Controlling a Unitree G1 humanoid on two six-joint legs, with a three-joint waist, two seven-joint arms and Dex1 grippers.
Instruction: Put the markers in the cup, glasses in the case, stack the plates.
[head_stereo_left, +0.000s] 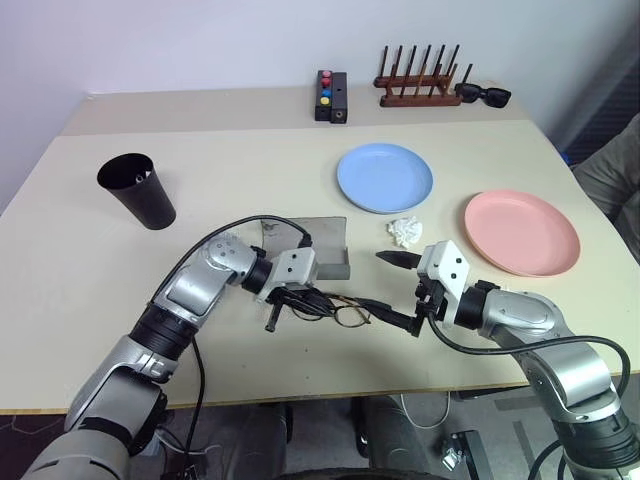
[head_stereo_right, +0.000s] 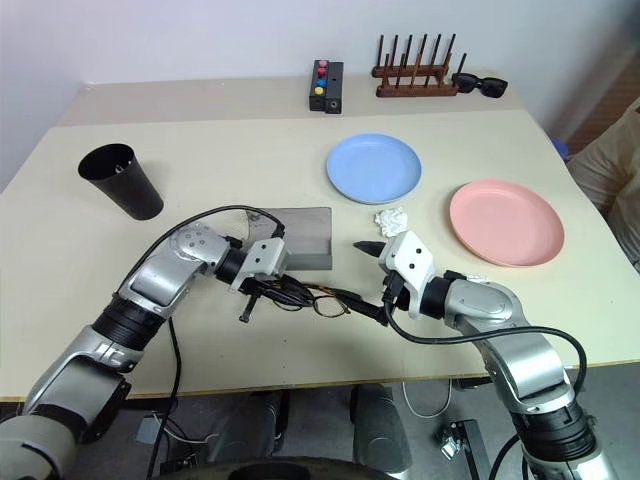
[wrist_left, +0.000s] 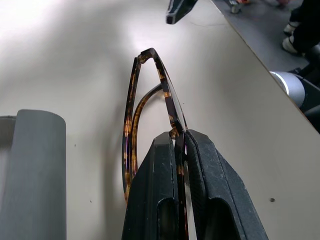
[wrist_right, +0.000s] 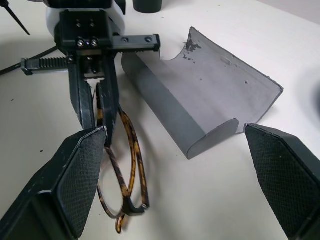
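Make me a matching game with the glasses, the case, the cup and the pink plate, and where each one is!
Things:
1. glasses
2. case
3. cup
4. pink plate

Places or states:
A. lying open on the table
B. pinched in the left gripper
C. on the robot's right side of the table
D. standing upright on the robot's left side of the table

Pairs: 1-B, 2-A, 3-D, 4-C

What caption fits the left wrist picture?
Left gripper shut on folded tortoiseshell-framed glasses beside the open grey case.
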